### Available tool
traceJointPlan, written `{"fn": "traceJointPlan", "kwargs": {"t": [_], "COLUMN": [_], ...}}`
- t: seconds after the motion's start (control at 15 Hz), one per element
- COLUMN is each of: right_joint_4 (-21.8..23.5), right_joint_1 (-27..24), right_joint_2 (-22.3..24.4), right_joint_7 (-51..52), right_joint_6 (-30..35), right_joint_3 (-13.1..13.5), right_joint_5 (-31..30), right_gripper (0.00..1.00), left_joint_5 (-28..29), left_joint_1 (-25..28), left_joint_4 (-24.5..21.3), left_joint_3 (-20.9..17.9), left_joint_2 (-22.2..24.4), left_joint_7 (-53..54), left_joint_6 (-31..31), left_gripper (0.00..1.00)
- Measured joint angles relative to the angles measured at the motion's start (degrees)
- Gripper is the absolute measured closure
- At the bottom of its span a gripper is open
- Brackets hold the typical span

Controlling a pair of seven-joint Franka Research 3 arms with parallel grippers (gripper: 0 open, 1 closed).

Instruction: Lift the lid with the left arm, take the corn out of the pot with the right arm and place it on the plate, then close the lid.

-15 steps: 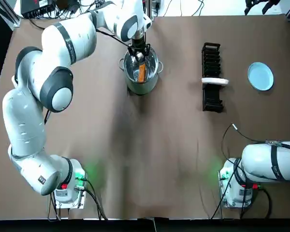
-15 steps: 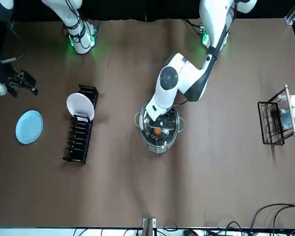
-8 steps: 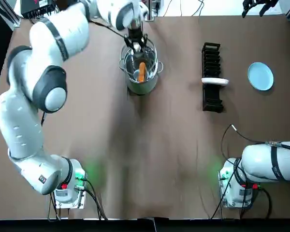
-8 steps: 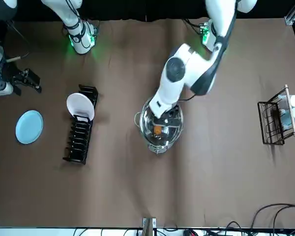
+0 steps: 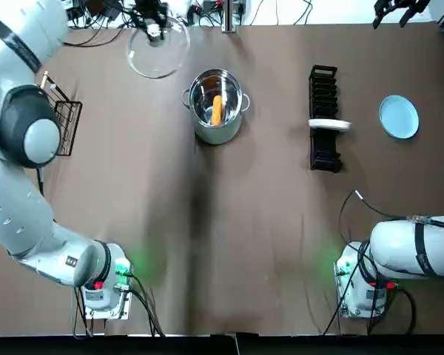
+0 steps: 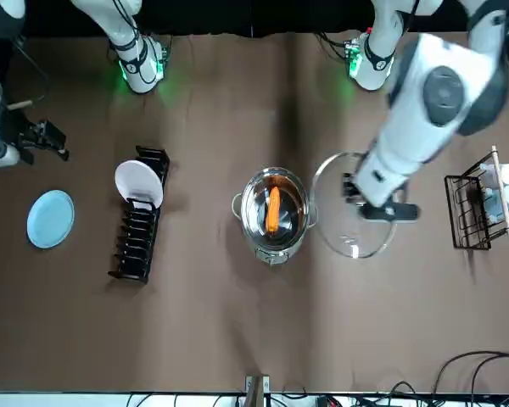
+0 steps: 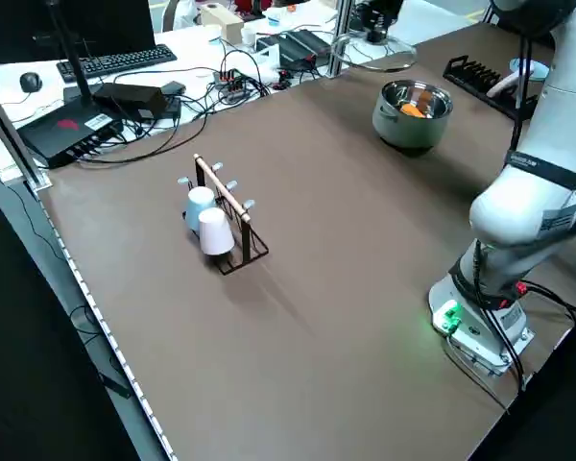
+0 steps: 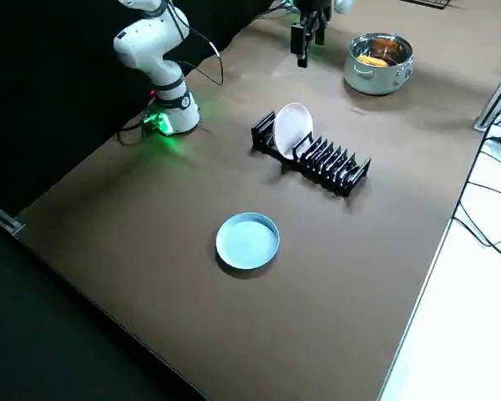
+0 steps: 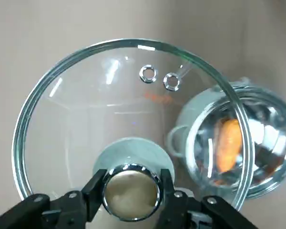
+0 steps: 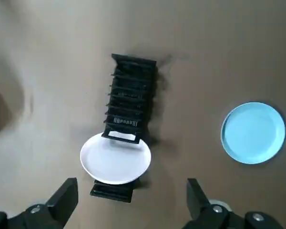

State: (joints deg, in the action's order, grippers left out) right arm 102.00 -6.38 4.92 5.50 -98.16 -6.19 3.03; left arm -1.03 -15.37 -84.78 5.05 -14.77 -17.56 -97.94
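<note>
Looking down from overhead, we see the left hand [image 5: 154, 22] clamped on the metal knob of the glass lid [image 5: 157, 53], one finger on either side of the knob. The lid is off the pot [image 5: 240, 98] and held in the air towards the robot's left side of it, roughly level. In the left wrist view we can see the pot through the glass.

The pot stands open on the brown surface [image 5: 229, 237], and the corn [image 5: 217, 109] lies inside it, an orange piece resting on the steel bottom.

We find the right hand [image 5: 396, 9] near the far right edge of the surface, well apart from the pot, with its fingers spread wide and nothing between them. The blue plate [image 5: 398, 117] lies flat near that edge. Between the plate and the pot stands a black dish rack [image 5: 323, 89] with a white plate [image 5: 330, 124] upright in one of its slots. A wire cup rack [image 5: 65, 122] sits on the robot's left side.
</note>
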Motion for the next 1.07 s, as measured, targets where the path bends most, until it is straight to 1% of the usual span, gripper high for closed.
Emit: {"fn": "traceJointPlan", "kwargs": {"t": [0.2, 0.4, 0.47, 0.67, 0.8, 0.93, 1.07], "right_joint_4": [0.1, -0.1, -0.3, -1.2, -3.9, -8.2, -12.2], "right_joint_1": [3.4, 7.7, 9.1, 13.8, 17.7, 21.4, 25.0], "right_joint_2": [-2.7, -5.9, -6.8, -9.9, -13.0, -16.7, -20.7], "right_joint_7": [0.0, -0.3, -0.8, -7.8, -12.8, -17.2, -20.6], "right_joint_6": [0.0, -0.6, -0.8, -1.0, -1.8, -2.0, -4.5], "right_joint_3": [-0.3, -0.4, -0.5, -0.6, -0.7, -0.7, -0.7], "right_joint_5": [0.1, 0.6, 1.6, 4.3, 4.6, 4.8, 4.9], "right_gripper": [0.00, 0.00, 0.00, 0.00, 0.00, 0.00, 0.00], "left_joint_5": [0.0, 0.3, 0.9, 1.5, 1.5, 1.5, 1.6], "left_joint_1": [5.7, 11.0, 12.3, 15.6, 16.4, 16.4, 16.4], "left_joint_4": [-0.3, -0.7, -0.8, -0.8, -0.8, -0.9, -0.9], "left_joint_3": [0.1, -0.1, -0.1, 0.0, 0.0, 0.0, 0.1], "left_joint_2": [0.8, 0.8, 0.8, 0.8, 0.8, 0.8, 0.8], "left_joint_7": [9.2, 15.9, 17.8, 20.4, 21.2, 21.4, 21.4], "left_joint_6": [3.5, 3.8, 3.8, 3.8, 3.8, 3.8, 3.8], "left_gripper": [0.49, 0.49, 0.49, 0.49, 0.49, 0.49, 0.49]}}
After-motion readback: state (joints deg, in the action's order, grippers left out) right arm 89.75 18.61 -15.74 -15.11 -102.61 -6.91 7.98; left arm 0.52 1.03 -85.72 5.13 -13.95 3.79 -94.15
